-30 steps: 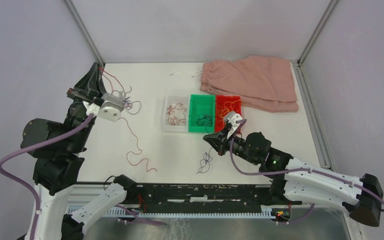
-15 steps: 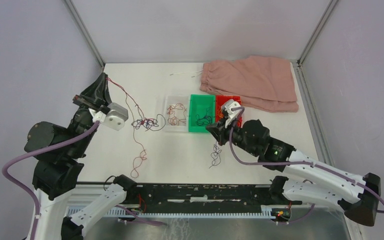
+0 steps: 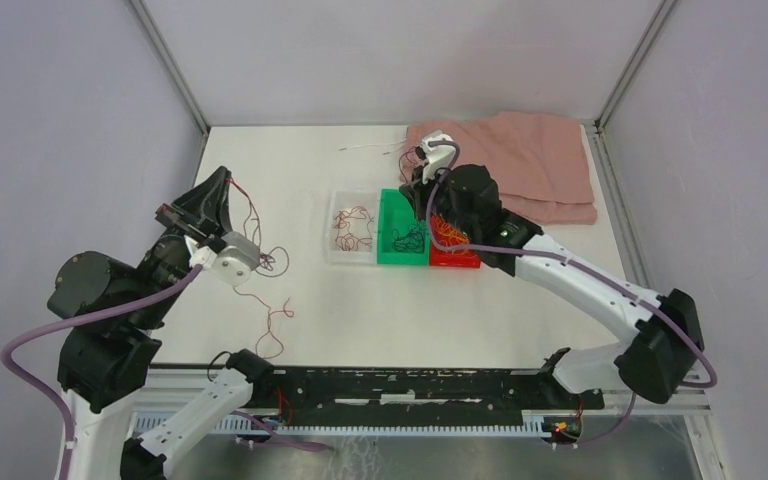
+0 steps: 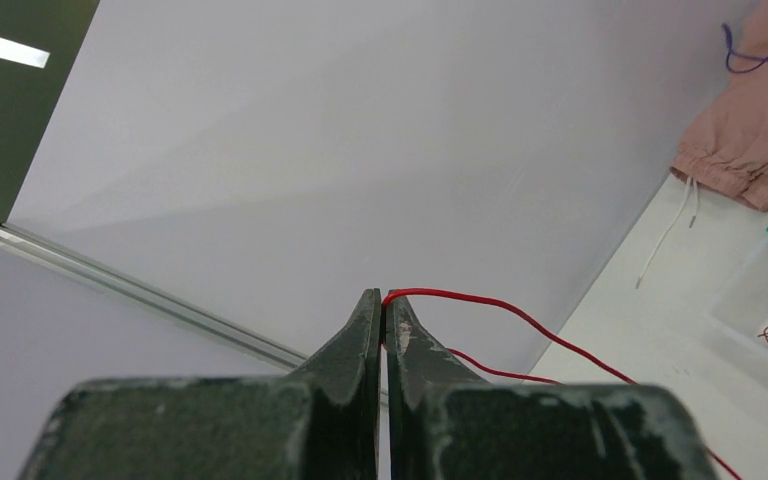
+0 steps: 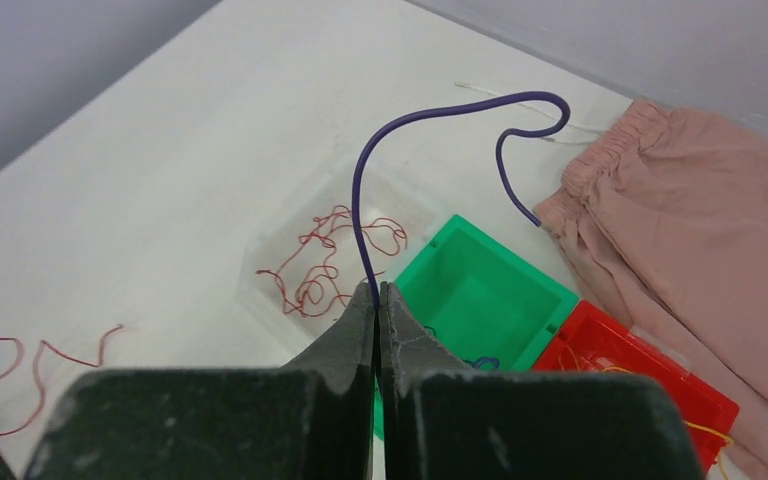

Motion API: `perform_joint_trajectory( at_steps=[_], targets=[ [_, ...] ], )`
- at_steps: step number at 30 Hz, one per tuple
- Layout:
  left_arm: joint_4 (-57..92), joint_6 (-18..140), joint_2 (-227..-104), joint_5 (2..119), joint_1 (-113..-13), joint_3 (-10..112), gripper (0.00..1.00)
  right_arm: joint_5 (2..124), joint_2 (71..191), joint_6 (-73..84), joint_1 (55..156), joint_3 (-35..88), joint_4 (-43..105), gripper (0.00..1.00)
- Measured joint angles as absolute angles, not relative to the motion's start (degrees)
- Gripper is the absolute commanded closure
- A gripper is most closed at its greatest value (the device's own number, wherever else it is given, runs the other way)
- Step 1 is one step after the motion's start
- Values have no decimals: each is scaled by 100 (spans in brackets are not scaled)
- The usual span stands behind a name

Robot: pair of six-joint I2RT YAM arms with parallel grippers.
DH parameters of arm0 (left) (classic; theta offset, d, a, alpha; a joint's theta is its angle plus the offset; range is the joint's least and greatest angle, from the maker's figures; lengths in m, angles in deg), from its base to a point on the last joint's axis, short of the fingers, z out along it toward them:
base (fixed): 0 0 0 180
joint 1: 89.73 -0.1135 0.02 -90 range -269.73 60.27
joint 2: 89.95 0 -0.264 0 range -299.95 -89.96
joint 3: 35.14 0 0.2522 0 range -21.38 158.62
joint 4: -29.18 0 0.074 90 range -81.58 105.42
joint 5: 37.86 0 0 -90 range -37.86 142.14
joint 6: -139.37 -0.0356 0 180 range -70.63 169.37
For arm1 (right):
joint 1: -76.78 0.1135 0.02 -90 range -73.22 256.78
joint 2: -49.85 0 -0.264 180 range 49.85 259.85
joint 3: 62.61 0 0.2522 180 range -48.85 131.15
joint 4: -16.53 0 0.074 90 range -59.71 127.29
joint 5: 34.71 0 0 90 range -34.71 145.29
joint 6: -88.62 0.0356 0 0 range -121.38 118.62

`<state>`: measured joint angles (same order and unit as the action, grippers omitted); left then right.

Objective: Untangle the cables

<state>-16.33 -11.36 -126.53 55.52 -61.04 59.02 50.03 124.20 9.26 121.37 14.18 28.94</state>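
My left gripper (image 3: 222,180) is raised over the left of the table and shut on a red cable (image 4: 520,315). That cable runs down to a small red and dark purple clump (image 3: 263,262) beside the wrist, then trails in curls on the table (image 3: 272,328). My right gripper (image 3: 409,183) hangs over the back of the green bin (image 3: 403,228), shut on a dark purple cable (image 5: 360,190) that arcs up from the fingertips (image 5: 368,300) toward the pink cloth.
Three bins stand side by side: a clear one (image 3: 352,235) with red cables, the green one with dark blue cables, and a red one (image 3: 455,243) with yellow-orange cables. A pink cloth (image 3: 520,160) with a white drawstring (image 3: 370,148) lies at the back right.
The right arm swung from the table's front to the back, over the green bin, lifting its purple cable. The left gripper moved forward and right, and the clump shifted with it.
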Motion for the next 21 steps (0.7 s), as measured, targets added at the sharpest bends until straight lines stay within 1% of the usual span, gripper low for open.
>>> perform_joint_trajectory(
  at_steps=[9,17,19,21],
  targets=[
    [-1757,-1136,-12627,5700,-6104,5902,97,5128,13768,281,11803,1982,2752,100],
    [-1755,-1136,-12620,5724,-6104,5902,97,5309,14754,340,11722,2419,2875,99],
    [-1753,-1136,-12620,5724,-6104,5902,97,5320,14920,480,11722,2469,3012,98],
    [-1753,-1134,-12620,5727,-6104,5902,97,5318,15062,642,11722,2487,3192,93]
  ],
)
